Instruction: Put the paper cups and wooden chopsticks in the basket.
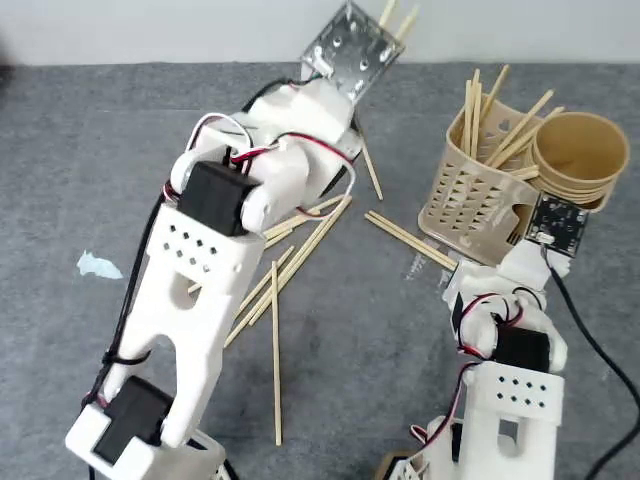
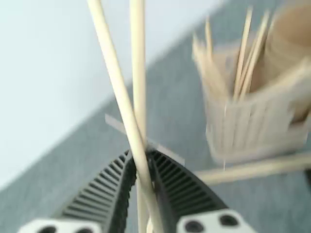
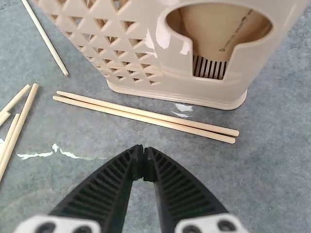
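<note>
- Grey matting [image 1: 380, 340] is covering the table, with a pale wall [image 1: 150, 30] running along the back.
- Left gripper [image 2: 141, 155] is clamping two wooden chopsticks [image 2: 118, 77]. They're standing up out of the jaws and crossing just above the grip.
- In the high view, that arm is sitting extended to the far edge of the mat, with the held chopstick tips poking out against the wall.
- Basket [image 1: 470, 205] is standing on the right side of the mat. It seems to be sitting upright, though that's hard to judge from above.
- It's holding a bundle of chopsticks [image 1: 472, 115] standing on end, and a nested stack of paper cups [image 1: 580, 150] on the side away from the left arm.
- Right gripper [image 3: 144, 153] is hovering low over the mat, jaws pressed together on nothing. It's facing the basket wall with the handle cut-out.
- A pair of chopsticks [image 3: 146, 116] is lying side by side on the mat between that gripper and the basket, near the basket's base.
- More loose chopsticks [image 1: 300, 255] are lying fanned out under the left arm, and one long stick [image 1: 276, 360] is pointing toward the near edge.
- Another stick [image 1: 372, 172] is lying just below the left arm's wrist.
- A pale blue scrap [image 1: 98, 265] is lying well off to the left.
</note>
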